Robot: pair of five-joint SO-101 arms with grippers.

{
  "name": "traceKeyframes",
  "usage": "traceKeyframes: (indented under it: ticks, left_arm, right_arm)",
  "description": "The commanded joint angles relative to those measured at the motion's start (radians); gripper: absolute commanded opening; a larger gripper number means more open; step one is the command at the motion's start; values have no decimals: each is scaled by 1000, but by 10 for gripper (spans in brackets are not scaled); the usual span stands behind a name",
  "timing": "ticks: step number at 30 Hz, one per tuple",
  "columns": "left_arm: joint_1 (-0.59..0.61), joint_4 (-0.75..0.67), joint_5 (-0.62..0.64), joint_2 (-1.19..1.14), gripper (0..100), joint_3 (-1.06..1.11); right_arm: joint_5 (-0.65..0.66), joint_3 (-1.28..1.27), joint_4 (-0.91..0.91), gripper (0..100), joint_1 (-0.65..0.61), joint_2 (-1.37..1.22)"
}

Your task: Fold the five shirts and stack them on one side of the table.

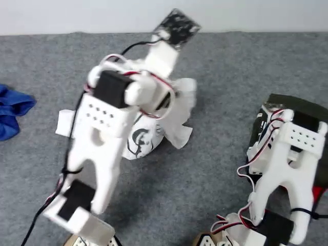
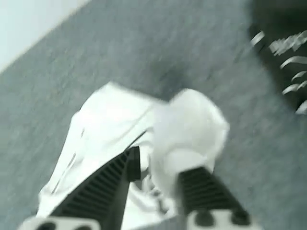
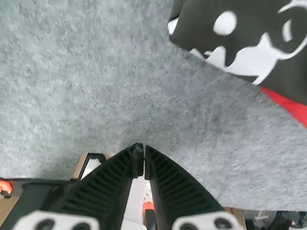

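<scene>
Two grippers we follow, left gripper (image 2: pixel 163 160) still closing above the white shirt (image 2: pixel 110 120) crumpled mid-table, right gripper (image 3: pixel 139 149) pressed closed on nothing above the grey mat (image 3: pixel 72 72), black shirt (image 1: pixel 297 105) lying near it, blue shirt (image 1: pixel 10 110) at the far left edge.

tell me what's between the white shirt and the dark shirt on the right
Just bare grey table cover lies between the white shirt and the dark shirt, as the high view shows.
</scene>
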State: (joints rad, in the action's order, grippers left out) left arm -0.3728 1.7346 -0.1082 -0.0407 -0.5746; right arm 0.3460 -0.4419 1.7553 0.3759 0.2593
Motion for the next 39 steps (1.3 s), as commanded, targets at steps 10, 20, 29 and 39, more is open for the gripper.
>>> traceKeyframes:
  ticks: [10, 20, 29, 39]
  left_arm:
    - [381, 17, -164, 497, 4, 587]
    - [793, 18, -387, 848, 4, 857]
    - [997, -104, -402, 916, 5, 1188]
    - [1189, -160, -402, 918, 5, 1354]
  right_arm:
    - [-5, -31, 41, 10, -2, 213]
    - [-5, 38, 36, 12, -225, 314]
    - [-9, 242, -1, 10, -506, 136]
    - [-9, 396, 19, 10, -515, -47]
